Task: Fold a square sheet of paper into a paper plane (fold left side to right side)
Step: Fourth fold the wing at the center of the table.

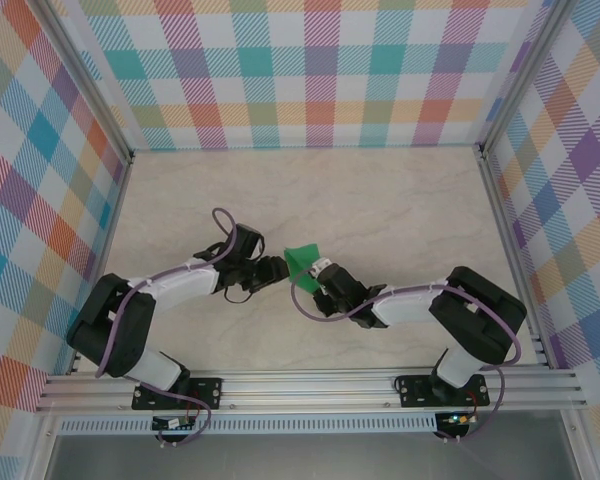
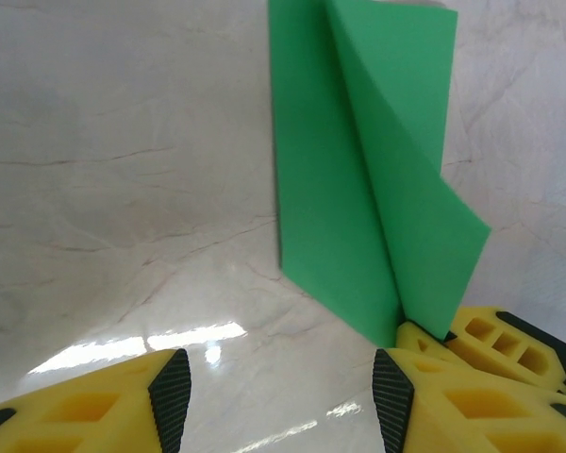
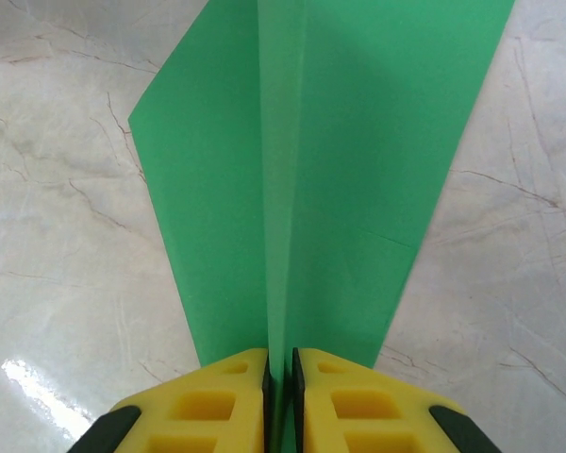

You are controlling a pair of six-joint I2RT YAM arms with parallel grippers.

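Risk note: paper plane (image 3: 292, 179) not yet pinched by its centre fold, wings loose.
The plane is over the middle of the surface (image 2: 123, 189), between the arms; I cannot tell whether it touches down. Your right tool (image 3: 281, 387) is slightly open around the folded spine at one end only. The left tool (image 2: 281, 392) stands half open just beside it, holding nothing. Watch for thin paper pivoting or slipping once pinched there, flaps springing apart, or the left tool catching a loose corner and crumpling the creases.
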